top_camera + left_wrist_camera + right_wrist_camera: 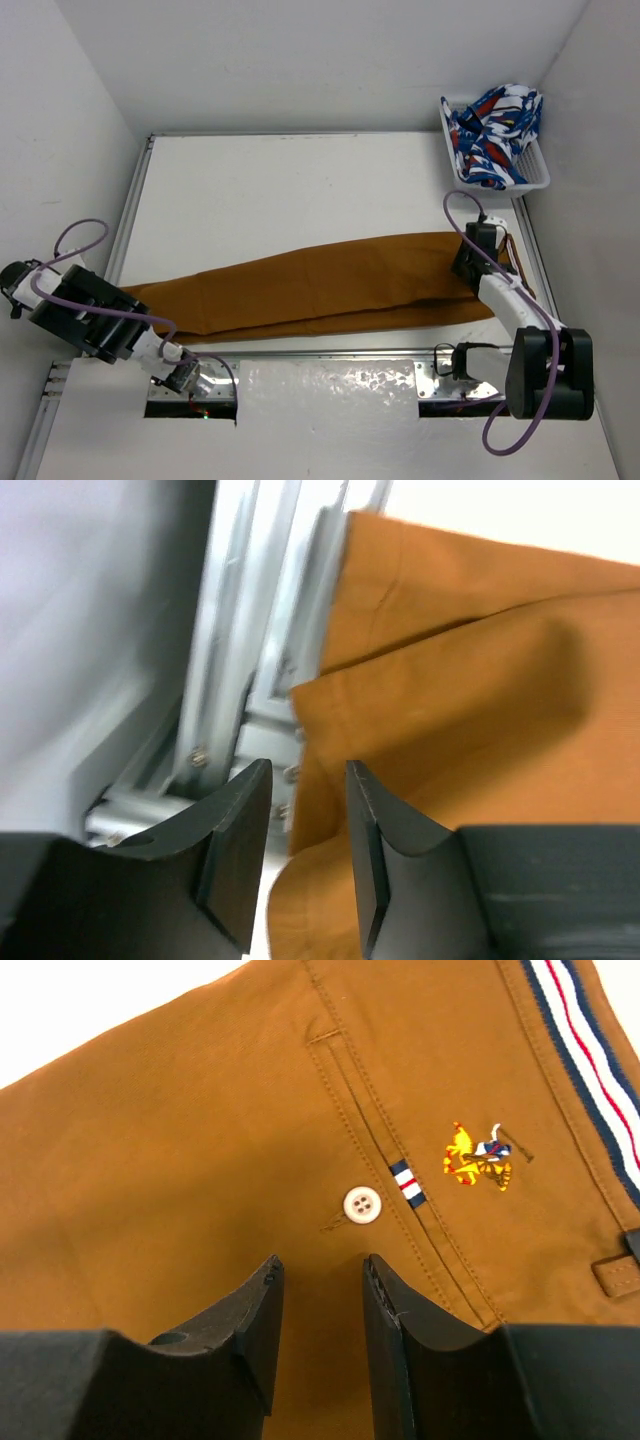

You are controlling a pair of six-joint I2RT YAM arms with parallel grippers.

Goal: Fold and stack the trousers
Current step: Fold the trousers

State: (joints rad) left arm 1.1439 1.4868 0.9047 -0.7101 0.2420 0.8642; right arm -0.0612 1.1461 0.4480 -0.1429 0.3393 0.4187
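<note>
Trousers (330,285) lie stretched across the table (300,180), waistband (585,1070) at the right and hem (340,730) at the left. Your right gripper (322,1270) sits over the pocket button (362,1204), jaws narrowly parted and holding nothing. Your left gripper (307,775), also parted and empty, is beside the hem. Pinch every layer squarely at both ends before lifting, so the fold comes out even.

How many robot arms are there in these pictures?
2. The left arm is at the table's near left corner, by the trousers' leg ends; the right arm is at the near right, reaching over their waistband end.
</note>
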